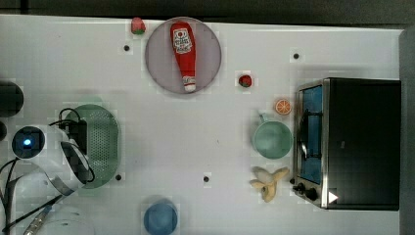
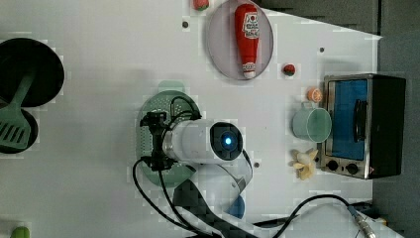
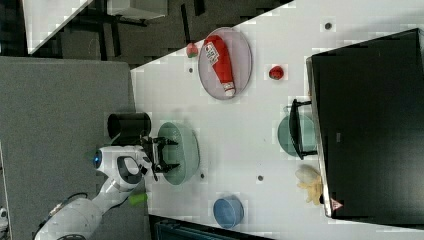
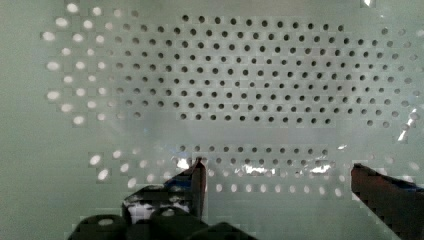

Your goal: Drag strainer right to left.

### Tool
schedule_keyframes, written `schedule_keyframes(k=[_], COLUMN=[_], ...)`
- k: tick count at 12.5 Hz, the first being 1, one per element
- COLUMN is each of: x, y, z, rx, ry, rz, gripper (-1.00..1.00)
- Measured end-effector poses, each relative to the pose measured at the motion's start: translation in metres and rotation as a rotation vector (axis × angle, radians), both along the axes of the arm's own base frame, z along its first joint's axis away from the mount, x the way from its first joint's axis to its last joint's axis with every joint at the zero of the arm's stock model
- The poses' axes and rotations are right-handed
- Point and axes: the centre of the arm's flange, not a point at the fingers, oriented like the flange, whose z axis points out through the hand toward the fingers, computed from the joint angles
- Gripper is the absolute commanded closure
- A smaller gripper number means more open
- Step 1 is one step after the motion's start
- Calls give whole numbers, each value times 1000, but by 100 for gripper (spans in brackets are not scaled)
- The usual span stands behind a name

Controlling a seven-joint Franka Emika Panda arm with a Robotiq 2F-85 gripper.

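Observation:
The strainer (image 1: 103,142), a pale mint-green oval colander with a dotted bottom, rests on the white table (image 1: 195,127) at the top view's left. My gripper (image 1: 78,139) hangs over the strainer's left half in the top view, partly covering it. The wrist view looks into the strainer's perforated bottom (image 4: 250,80) from close up, with the gripper (image 4: 280,175) open and its two dark fingertips (image 4: 197,175) spread wide just above the holes. From the right view, the gripper (image 3: 169,155) reaches into the strainer (image 3: 186,150) with its fingers apart.
A smaller round mint cup (image 1: 272,139) stands beside a toaster oven (image 1: 352,142) at the top view's right, with a banana (image 1: 268,182) and an orange slice (image 1: 282,106) nearby. A ketchup bottle lies on a grey plate (image 1: 208,54). A blue bowl (image 1: 160,218) sits near the bottom edge.

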Motion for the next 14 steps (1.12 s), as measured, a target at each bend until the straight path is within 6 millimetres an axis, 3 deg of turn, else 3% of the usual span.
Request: schedule_keyframes(k=[4, 6, 7, 8, 10, 12, 14], x=[6, 4, 3, 3, 9, 18, 26], y=[-9, -26, -33, -38, -60, -106, -168], z=[11, 36, 58, 86, 164, 263, 364], rx=[-32, -99, -126, -137, -123, -87, -16], ry=[38, 102, 137, 152, 164, 82, -34], rz=[-10, 11, 43, 92, 168, 254, 287], gripper=[-100, -100, -100, -100, -100, -100, -100])
